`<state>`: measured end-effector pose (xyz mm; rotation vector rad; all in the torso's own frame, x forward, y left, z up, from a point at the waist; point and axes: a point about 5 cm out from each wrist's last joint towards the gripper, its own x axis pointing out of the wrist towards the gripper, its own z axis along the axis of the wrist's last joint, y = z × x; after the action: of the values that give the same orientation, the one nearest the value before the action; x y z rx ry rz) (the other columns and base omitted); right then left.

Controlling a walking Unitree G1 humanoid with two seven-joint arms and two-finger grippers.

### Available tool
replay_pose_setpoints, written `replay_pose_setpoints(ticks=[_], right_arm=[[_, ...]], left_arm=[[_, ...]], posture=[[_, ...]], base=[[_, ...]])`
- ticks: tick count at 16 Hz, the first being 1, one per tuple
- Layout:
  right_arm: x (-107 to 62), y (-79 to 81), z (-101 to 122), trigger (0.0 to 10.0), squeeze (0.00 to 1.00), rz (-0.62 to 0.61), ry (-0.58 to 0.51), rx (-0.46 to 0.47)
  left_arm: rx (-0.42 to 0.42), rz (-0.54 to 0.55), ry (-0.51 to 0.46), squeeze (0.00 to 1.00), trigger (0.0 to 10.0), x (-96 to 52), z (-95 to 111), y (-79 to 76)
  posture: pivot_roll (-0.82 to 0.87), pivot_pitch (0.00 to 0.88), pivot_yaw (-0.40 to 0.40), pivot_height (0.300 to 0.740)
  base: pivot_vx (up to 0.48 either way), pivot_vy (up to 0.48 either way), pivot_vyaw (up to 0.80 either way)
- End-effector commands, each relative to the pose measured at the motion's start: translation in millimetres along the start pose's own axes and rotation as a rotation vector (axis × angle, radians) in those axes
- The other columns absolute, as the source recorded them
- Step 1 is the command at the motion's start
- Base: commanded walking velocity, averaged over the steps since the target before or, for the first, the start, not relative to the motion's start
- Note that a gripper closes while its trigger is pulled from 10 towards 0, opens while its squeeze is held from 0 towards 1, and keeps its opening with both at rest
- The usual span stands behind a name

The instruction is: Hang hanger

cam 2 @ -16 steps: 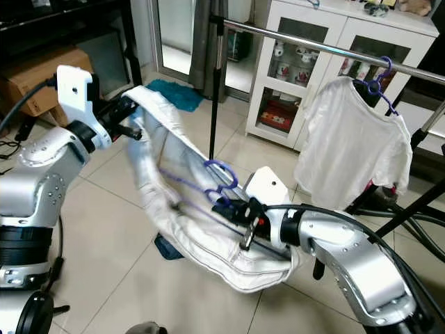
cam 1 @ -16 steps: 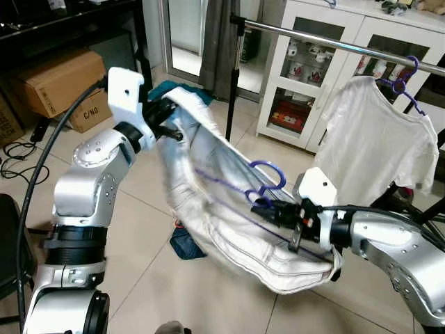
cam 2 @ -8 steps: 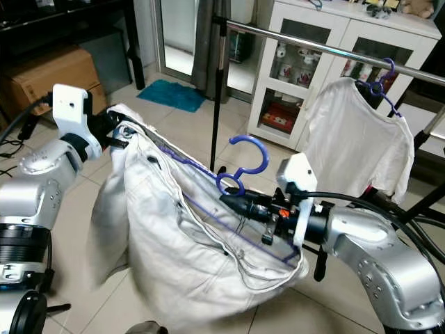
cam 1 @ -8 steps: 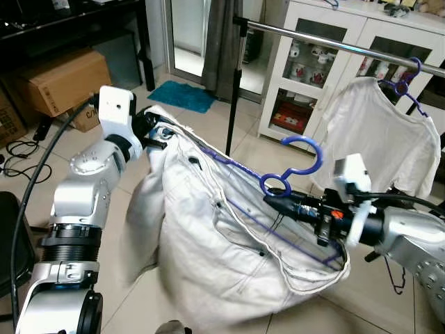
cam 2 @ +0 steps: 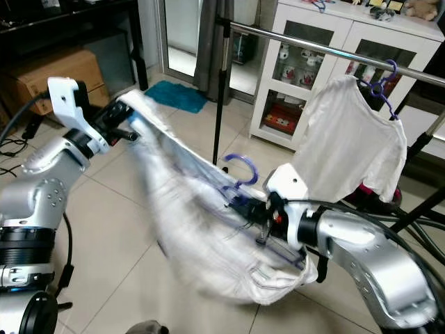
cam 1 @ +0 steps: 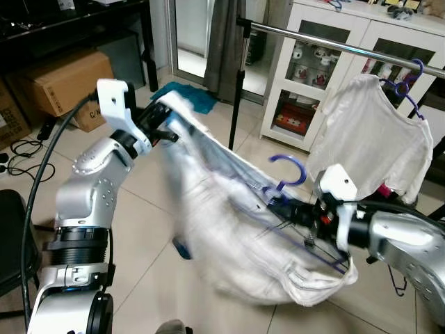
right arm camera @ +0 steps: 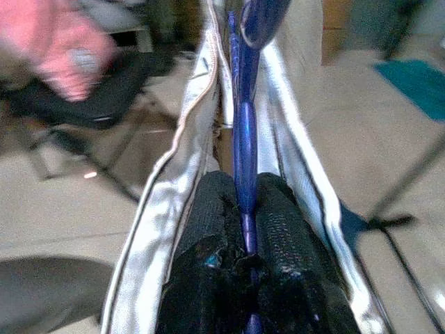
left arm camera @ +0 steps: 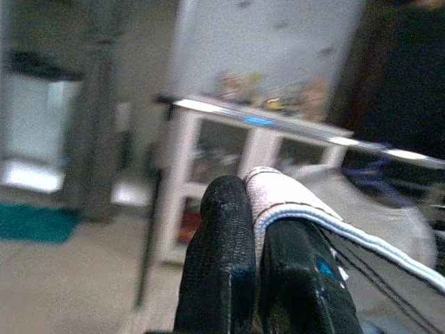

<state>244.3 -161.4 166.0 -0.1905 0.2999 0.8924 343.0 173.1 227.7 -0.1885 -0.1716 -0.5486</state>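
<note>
While the left end effector [cam 1: 161, 125] pinches the white garment [cam 1: 236, 229], the right end effector [cam 1: 281, 203] clamps the blue hanger [cam 1: 285, 174].

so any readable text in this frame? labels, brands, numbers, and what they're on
"C/N": black print on the small cardboard box, the rest of the line hidden.
Mugs in the white cabinet: prints too small to read.
White garment and blue hanger: no text visible; garment is motion-blurred.
Large cardboard box: no print visible.
</note>
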Motion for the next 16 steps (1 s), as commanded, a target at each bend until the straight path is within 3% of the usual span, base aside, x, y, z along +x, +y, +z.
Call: replay_pose_setpoints(ticks=[1, 2, 5, 7, 9, 12, 14, 16], right_arm=[[-3.1, -18.4, -4.4, 0.0, 0.00, -0.153, 0.058, 0.003], [-2.7, -22.4, -5.2, 0.0, 0.00, -0.194, 0.055, 0.021], [-3.2, -21.3, 0.8, 0.0, 0.00, -0.173, -0.020, 0.048], [-13.8, -1.7, 25.2, 0.0, 0.00, 0.027, -0.242, 0.091], [-17.6, -0.9, 26.7, 0.0, 0.00, 0.051, -0.257, 0.097], [-25.4, 6.1, 31.3, 0.0, 0.00, 0.135, -0.306, 0.110], [-21.4, 3.6, 41.5, 0.0, 0.00, 0.106, -0.387, 0.153], [-4.8, -14.3, 53.4, 0.0, 0.00, -0.106, -0.504, 0.270]], left_arm=[[0.049, -0.134, -0.083, 0.00, 0.0, 2.8, 30.9, -14.3], [0.063, -0.169, -0.051, 0.00, 0.0, 1.1, 28.9, -17.4], [0.108, -0.090, 0.009, 0.00, 0.0, 0.2, 20.9, -7.8], [0.148, 0.292, 0.020, 0.00, 0.0, -3.8, 22.0, 37.7], [0.154, 0.373, 0.015, 0.00, 0.0, -8.8, 24.8, 49.0], [0.097, 0.471, 0.016, 0.00, 0.0, -17.2, 20.9, 65.2], [0.063, 0.395, 0.109, 0.00, 0.0, -11.8, 2.4, 55.8], [0.016, 0.191, 0.119, 0.00, 0.0, 5.5, -12.0, 11.4]], posture=[[0.04, 0.000, -0.025, 0.740], [0.05, 0.000, -0.026, 0.740], [0.05, 0.000, -0.024, 0.740], [0.04, 0.000, -0.023, 0.740], [0.04, 0.000, -0.023, 0.740], [0.04, 0.000, -0.023, 0.740], [0.04, 0.000, -0.023, 0.740], [0.04, 0.000, -0.026, 0.740]], base=[[0.000, 0.000, 0.00], [0.000, 0.000, 0.00], [0.000, 0.000, 0.00], [0.000, 0.000, 0.00], [0.000, 0.000, 0.00], [0.000, 0.000, 0.00], [0.000, 0.000, 0.00], [0.000, 0.000, 0.00]])
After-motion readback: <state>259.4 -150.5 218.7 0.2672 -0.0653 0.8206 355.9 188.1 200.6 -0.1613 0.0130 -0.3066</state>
